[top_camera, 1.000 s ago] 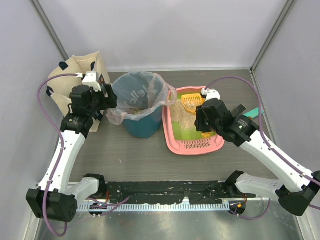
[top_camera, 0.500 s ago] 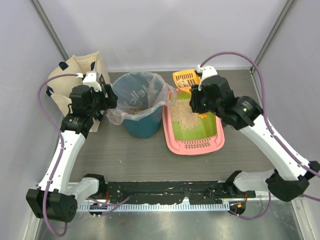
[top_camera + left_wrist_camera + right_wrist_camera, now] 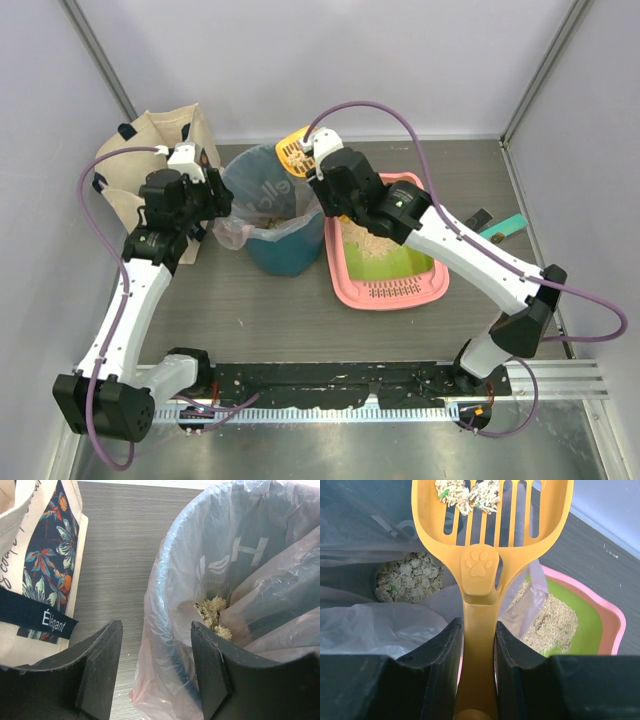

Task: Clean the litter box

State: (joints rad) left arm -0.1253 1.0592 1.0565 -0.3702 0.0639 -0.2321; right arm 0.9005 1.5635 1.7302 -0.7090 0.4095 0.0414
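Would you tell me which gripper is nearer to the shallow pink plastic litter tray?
Right. The right gripper, clamping the orange slotted scoop, hovers over the teal round bin beside the pink tray; the left gripper is at the bin's opposite rim.

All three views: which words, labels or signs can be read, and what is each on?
"Élégant": navy label on the tote.
"ello": inner wall of the bin, seen through its liner; the start is hidden.
"H": same wall in the left wrist view; the marks beside it are unreadable.
Paw print, no words: scoop handle.
Cursive writing at the tote's edge: cut off, unreadable.
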